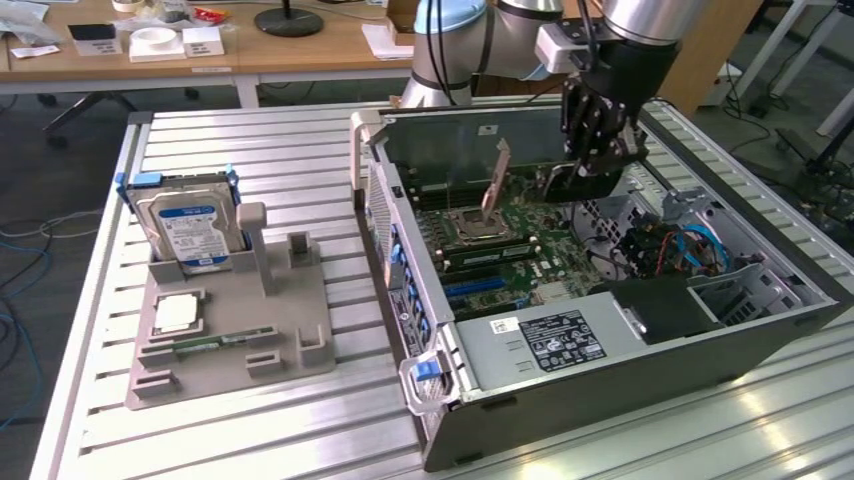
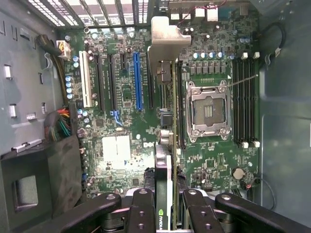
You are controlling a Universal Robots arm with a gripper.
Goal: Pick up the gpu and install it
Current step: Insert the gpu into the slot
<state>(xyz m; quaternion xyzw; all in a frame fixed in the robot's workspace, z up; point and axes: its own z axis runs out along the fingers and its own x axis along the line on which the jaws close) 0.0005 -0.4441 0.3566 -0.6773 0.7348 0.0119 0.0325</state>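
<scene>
My claw (image 1: pixel 583 180) is down inside the computer case (image 1: pixel 601 345), which lies on its side on the slatted tabletop (image 1: pixel 267 140); my fingers (image 2: pixel 141 213) are clamped on the gpu (image 1: pixel 499 180), one on each face, so the claw (image 2: pixel 165 206) is narrow around it. In the wrist view the gpu (image 2: pixel 167 145) shows edge-on, green board on one side and black cooler on the other, its silver bracket at the far end from my fingers; it stands over the motherboard (image 2: pixel 121 145), between the long blue slot (image 2: pixel 137 80) and the processor socket (image 2: pixel 206 111), closer to the socket. From the exterior view the card sits on edge with its bracket leaning; I cannot tell whether its lower edge touches the board. Well apart, toward the exterior view's left, a grey holder (image 1: pixel 240 330) rests on the tabletop; a hard drive (image 1: pixel 191 230) stands upright in it, with a processor chip (image 1: pixel 178 313) and a memory stick (image 1: pixel 200 348) lying in front.
</scene>
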